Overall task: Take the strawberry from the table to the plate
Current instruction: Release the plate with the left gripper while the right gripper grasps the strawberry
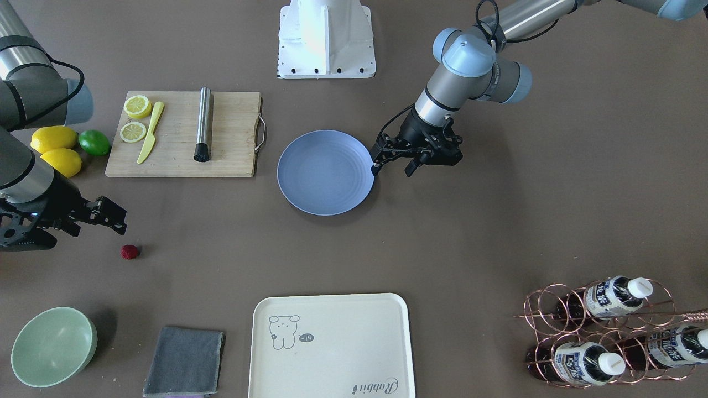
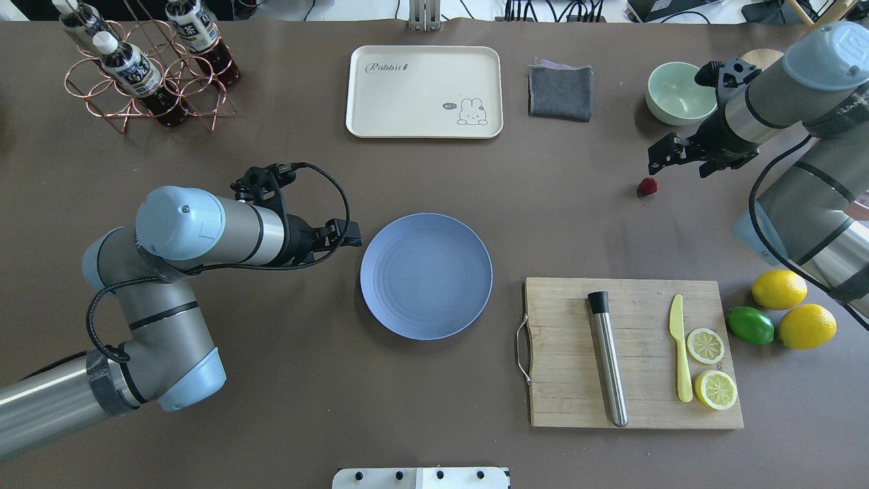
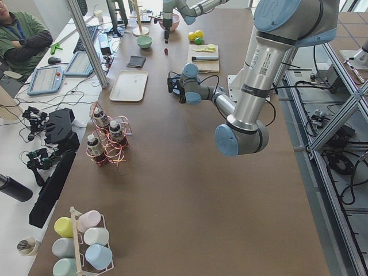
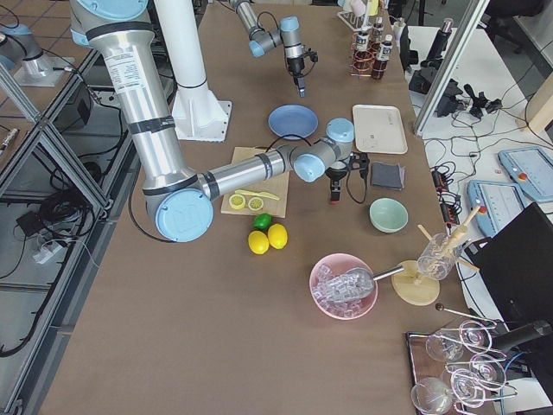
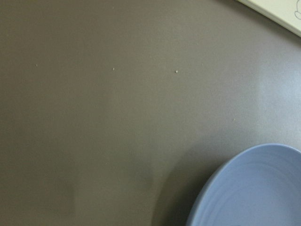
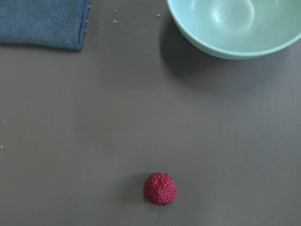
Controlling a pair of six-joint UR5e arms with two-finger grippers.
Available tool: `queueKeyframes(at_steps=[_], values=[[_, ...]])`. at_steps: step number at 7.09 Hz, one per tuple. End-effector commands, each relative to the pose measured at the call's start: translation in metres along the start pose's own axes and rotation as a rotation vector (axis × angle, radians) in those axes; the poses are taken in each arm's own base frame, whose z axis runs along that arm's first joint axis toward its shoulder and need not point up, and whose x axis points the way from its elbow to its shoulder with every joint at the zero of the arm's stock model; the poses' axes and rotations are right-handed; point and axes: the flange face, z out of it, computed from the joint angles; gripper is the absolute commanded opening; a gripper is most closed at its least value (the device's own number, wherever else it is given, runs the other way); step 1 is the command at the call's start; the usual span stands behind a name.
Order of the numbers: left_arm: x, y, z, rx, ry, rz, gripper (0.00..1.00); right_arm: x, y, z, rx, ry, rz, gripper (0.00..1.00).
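Observation:
The strawberry (image 1: 129,252) (image 2: 648,186) (image 6: 160,189), small, dark red and bumpy, lies on the bare brown table (image 1: 475,232) between the cloth and the lemons. My right gripper (image 1: 97,224) (image 2: 679,163) hovers just above and beside the berry, open and holding nothing. Its fingers do not show in the right wrist view. The round blue-grey plate (image 1: 326,172) (image 2: 426,275) (image 5: 256,188) sits mid-table with nothing on it. At the plate's rim, my left gripper (image 1: 394,167) (image 2: 343,236) hangs open and holds nothing.
A wooden cutting board (image 2: 638,407) carries a steel cylinder, a yellow knife and lemon halves. Two lemons (image 2: 779,288) and a lime (image 2: 750,325) lie beside it. A pale green bowl (image 2: 679,92), grey cloth (image 2: 560,93), cream tray (image 2: 424,92) and bottle rack (image 2: 146,68) line the far edge.

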Motion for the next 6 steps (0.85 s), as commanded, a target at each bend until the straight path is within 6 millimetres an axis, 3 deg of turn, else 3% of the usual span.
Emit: queueKeyframes(at_steps=[1,3,6], values=[[-0.006,-0.035,-0.021,0.001,0.006,0.104,0.98,-0.024,-0.021,0.026,0.009,0.040,-0.010,1.00],[-0.012,-0.050,-0.040,0.033,0.003,0.121,0.98,-0.016,-0.014,0.050,0.006,0.051,-0.025,1.00],[-0.002,-0.056,-0.058,0.020,-0.025,0.101,0.98,0.004,-0.003,0.063,-0.014,0.069,-0.010,0.99]])
